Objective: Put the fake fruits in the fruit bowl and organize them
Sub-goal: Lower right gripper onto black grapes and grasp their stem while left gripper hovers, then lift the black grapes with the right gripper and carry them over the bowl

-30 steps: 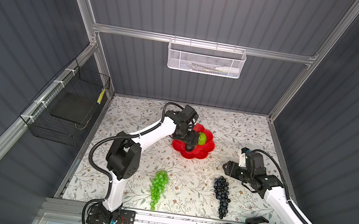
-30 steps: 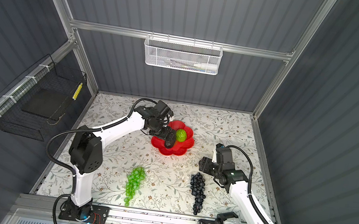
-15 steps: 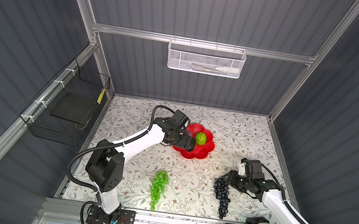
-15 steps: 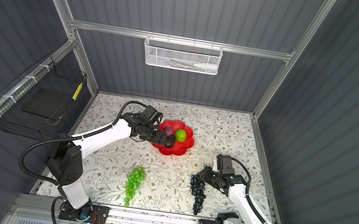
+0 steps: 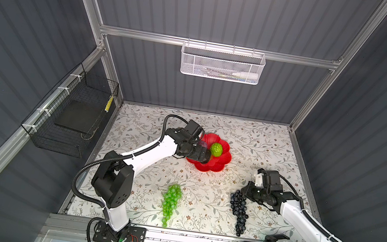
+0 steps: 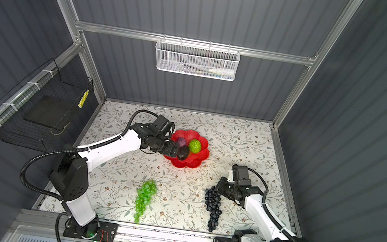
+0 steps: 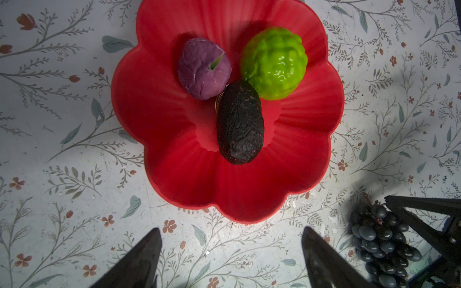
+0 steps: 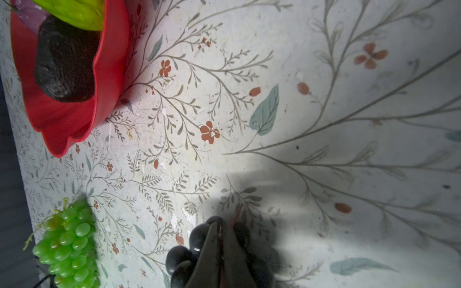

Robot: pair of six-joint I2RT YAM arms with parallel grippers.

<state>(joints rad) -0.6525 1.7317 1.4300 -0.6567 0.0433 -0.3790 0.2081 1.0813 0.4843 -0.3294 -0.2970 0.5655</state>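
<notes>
Three fake fruits lie in the fruit bowl (image 7: 162, 107), which sits toward the rear edge of the desk (image 5: 262, 143), about midway between its side edges. The left wrist view shows all three whole: purple ball (image 7: 203, 68), lime-green fruit (image 7: 274, 62) and black oval (image 7: 239, 124). The black oval touches the other two, which lie apart, and it lies across the bowl's centre. The left gripper (image 7: 230, 231) hangs over the left side of the bowl, jaws spread wide with nothing between them. In a top view the left gripper (image 5: 204, 155) covers the black oval. In a top view the black oval (image 6: 184, 152) shows just beyond the gripper's tip, beside the purple ball (image 6: 180, 141).

Two bunches lie on the desk outside the bowl, well apart from each other. The green grape bunch (image 5: 170, 202) is near the middle of the front edge, and the dark grape bunch (image 5: 238, 210) is toward the front right corner. Both top views place the right gripper (image 6: 220, 185) at the rear end of the dark grape bunch. Only the right wrist view shows how the right gripper (image 8: 220, 229) stands: jaws pressed together on the bunch's stalk, with dark grapes bulging on either side. The dark grape bunch rests on the desk.
</notes>
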